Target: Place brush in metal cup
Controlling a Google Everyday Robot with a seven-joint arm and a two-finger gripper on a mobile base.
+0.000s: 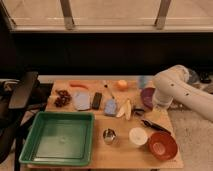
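The brush [153, 125] is a slim black tool lying on the wooden table [120, 155], just behind the red bowl [162, 145]. The metal cup [109, 135] is small and shiny and stands near the table's front, between the green tray [60, 137] and the white cup [137, 136]. My white arm reaches in from the right. Its gripper [158, 106] hangs at the arm's lower end beside the purple bowl [148, 96], above and behind the brush and apart from it.
Across the table's back lie dark berries [62, 97], a carrot [78, 84], a grey-blue pad [82, 100], a flat black block [96, 100], a light-blue pad [110, 106], banana pieces [125, 108] and an orange [122, 85]. A dark chair [22, 90] stands left.
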